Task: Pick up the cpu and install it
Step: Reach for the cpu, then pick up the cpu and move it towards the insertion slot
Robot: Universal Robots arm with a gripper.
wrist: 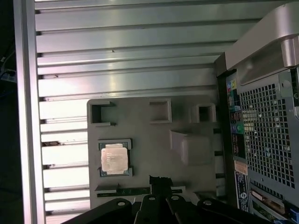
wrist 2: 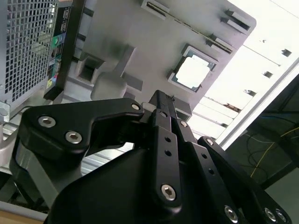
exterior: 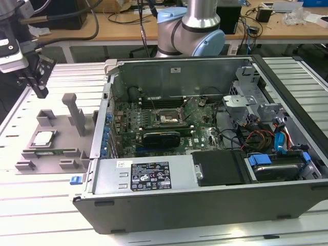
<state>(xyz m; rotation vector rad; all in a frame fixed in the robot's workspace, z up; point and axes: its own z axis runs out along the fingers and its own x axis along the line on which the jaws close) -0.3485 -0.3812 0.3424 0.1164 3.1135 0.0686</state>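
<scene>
Exterior view: the gripper (exterior: 40, 91) is seen hanging above the far end of the grey fixture tray (exterior: 69, 146), its fingers pressed together and pinching nothing. The cpu (exterior: 42, 137) is seated flat in a square recess of that tray, nearer the camera than the fingertips, lower, and well apart from them. The open computer case (exterior: 205, 205) stands to the exterior view's right of the tray, with the socket (exterior: 166, 118) on its board. The arm above the gripper is cut off by the frame edge, and whether the socket is latched cannot be made out.

Second wrist view: the cpu (wrist 2: 194, 72) is shown beyond the closed fingertips and offset to one side, not in line with them.

First wrist view: the same offset is repeated, and the cpu (wrist: 114, 158) is squared to the tray (wrist: 154, 135) edges.
</scene>
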